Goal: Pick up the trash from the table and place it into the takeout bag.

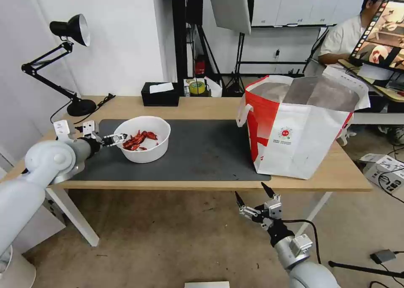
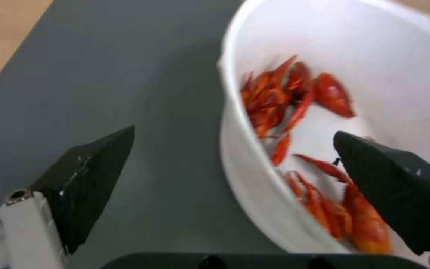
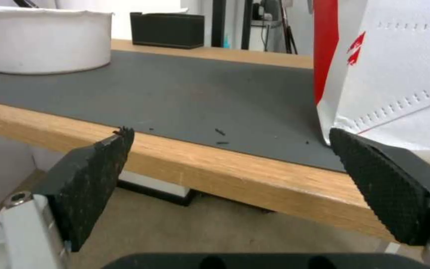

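The left gripper point(image 1: 119, 139) is right at the bowl point(image 1: 145, 138) on the mat's left side, jaws wide and straddling the near wall — one finger inside, one out. The bag point(image 1: 301, 126) stands well off to the right; the right gripper point(image 1: 252, 195) hangs spread open below the table point(image 1: 210, 105) edge.

You are looking at a lab or studio set up for recording, not a home. A softbox panel point(image 1: 229, 6) hangs on black stands point(image 1: 240, 56) behind the long light-wood table point(image 1: 210, 107), a black desk lamp point(image 1: 63, 60) is aimed over it, a monitor point(image 1: 381, 35) glows at the right, and cables point(image 1: 391, 182) and a box lie on the bare floor.
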You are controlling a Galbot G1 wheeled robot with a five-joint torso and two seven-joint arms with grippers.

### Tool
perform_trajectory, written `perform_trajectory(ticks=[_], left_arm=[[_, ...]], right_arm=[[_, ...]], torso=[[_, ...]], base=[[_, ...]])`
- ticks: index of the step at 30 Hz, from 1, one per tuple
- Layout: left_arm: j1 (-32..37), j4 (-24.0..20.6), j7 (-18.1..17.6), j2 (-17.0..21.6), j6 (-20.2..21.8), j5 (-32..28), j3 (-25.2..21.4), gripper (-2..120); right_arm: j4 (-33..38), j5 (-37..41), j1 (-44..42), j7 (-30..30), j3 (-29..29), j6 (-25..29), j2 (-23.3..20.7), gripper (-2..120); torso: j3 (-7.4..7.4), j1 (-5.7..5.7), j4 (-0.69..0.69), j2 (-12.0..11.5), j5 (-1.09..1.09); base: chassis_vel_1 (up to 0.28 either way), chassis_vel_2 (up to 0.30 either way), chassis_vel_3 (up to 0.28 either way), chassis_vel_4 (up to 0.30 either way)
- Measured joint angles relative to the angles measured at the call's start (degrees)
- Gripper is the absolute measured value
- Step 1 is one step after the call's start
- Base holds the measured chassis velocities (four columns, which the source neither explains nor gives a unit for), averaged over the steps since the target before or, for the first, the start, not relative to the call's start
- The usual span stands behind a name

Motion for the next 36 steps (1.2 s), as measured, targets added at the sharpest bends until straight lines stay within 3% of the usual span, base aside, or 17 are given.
perform_trajectory(ticks=[15, 28, 36], left_arm=[[-8.0, 5.41, -8.61, -2.29, 2.96, -5.94, 6.36, 100], [-10.09, 8.11, -12.2, -4.23, 3.59, -7.59, 8.25, 100], [-10.31, 8.15, -12.49, -4.43, 3.28, -7.59, 8.54, 95]], right_arm=[[0.0, 0.0, 0.0, 0.0, 0.0, 0.0, 0.0, 100], [0.0, 0.0, 0.0, 0.0, 0.0, 0.0, 0.0, 100], [0.0, 0.0, 0.0, 0.0, 0.0, 0.0, 0.0, 100]], torso=[[0.0, 0.0, 0.0, 0.01, 0.0], [-0.01, -0.01, 0.0, 0.01, 0.01], [-0.01, -0.01, 0.01, 0.01, 0.0]], base=[[0.0, 0.0, 0.0, 0.0], [0.0, 0.0, 0.0, 0.0], [0.0, 0.0, 0.0, 0.0]])
